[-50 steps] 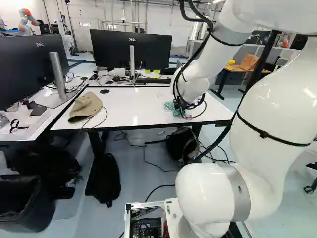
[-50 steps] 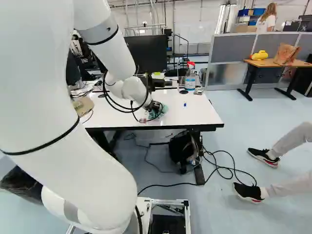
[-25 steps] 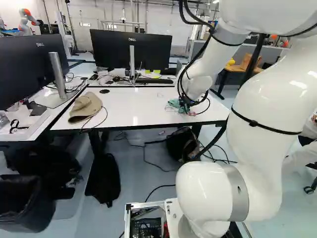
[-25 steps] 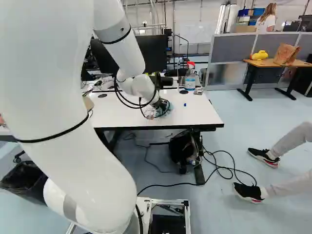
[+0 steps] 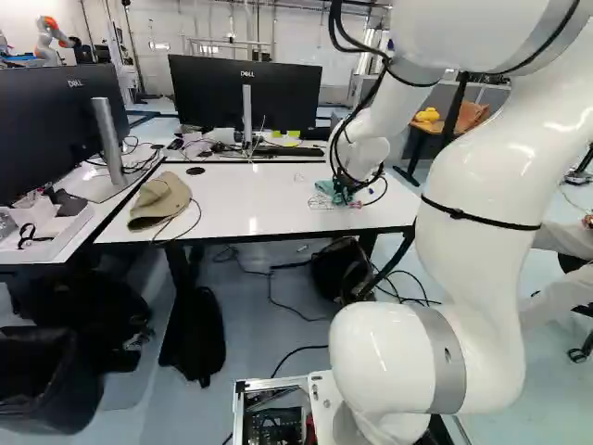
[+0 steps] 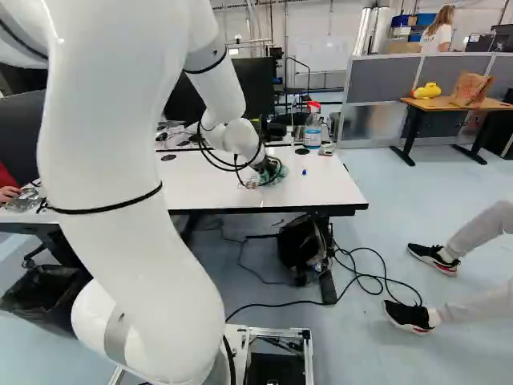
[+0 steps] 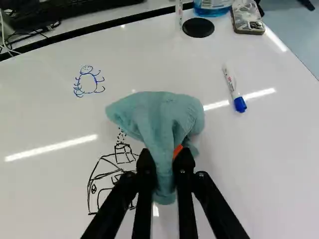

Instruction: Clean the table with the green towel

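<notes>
- My gripper pinches the green towel between both fingers; its folds spread ahead over the white table.
- Beside me: a black drawing.
- Farther ahead: a blue drawing, a marker.

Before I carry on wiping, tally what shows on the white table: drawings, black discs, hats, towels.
Drawings: 2 (blue figure, black sketch)
Black discs: 2 (one by the bottle, one beyond the hat)
Hats: 1
Towels: 1
Total: 6
</notes>
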